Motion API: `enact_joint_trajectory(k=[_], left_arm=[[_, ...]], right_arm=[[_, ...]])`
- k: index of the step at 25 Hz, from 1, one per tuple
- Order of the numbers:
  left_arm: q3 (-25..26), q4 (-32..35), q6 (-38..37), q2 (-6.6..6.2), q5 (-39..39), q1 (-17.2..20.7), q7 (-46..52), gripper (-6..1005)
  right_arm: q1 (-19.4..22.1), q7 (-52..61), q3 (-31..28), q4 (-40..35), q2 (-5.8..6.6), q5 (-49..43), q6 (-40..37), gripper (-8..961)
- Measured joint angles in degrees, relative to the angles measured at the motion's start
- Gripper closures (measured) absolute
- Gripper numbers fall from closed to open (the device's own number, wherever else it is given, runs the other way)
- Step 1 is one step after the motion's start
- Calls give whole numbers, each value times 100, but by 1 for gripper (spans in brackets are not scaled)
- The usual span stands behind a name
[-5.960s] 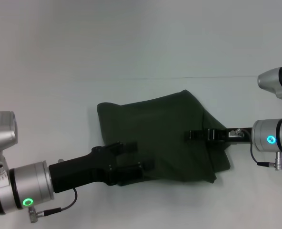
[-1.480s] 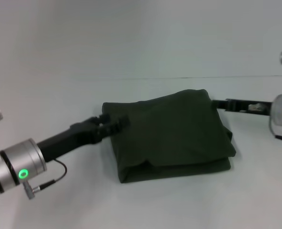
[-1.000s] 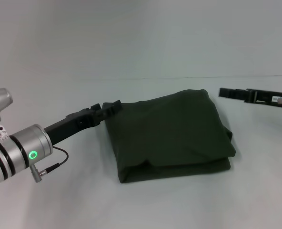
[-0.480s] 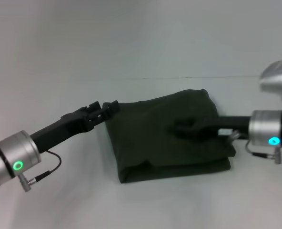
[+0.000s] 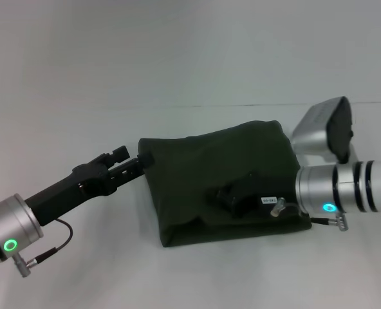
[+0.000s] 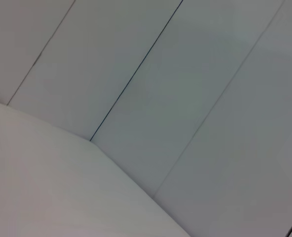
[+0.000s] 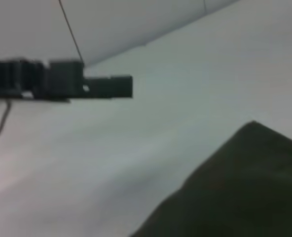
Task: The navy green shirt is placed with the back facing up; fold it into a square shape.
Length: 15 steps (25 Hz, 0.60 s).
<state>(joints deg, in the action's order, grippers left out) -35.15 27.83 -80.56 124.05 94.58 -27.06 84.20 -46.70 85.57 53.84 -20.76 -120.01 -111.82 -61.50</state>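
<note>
the navy green shirt (image 5: 223, 177) lies folded in a near square in the middle of the white table (image 5: 177, 270). my right gripper (image 5: 232, 198) rests on top of it and could drag the top fold crooked. i cannot tell if it is spread or pinching, and the same goes for my left gripper (image 5: 134, 164) just beside the shirt's far left corner, which could bump that corner.

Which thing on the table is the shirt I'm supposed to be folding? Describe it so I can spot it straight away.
Look at the middle of the white table, between the two arms. The shirt is the dark olive-green cloth lying there, folded into a rough square. The left hand is at its far left corner and the right hand is over its top. It is the only cloth there.
</note>
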Motion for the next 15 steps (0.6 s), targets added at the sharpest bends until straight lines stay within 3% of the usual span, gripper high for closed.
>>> enact_joint_trajectory(k=[3, 15], left_arm=[[4, -34, -7, 6, 2, 4, -7, 78], [9, -67, 36, 5, 16, 32, -34, 78]], right_arm=[[-58, -8, 210, 88, -16, 3, 315, 941], [-31, -269, 395, 157, -30, 159, 676, 954]])
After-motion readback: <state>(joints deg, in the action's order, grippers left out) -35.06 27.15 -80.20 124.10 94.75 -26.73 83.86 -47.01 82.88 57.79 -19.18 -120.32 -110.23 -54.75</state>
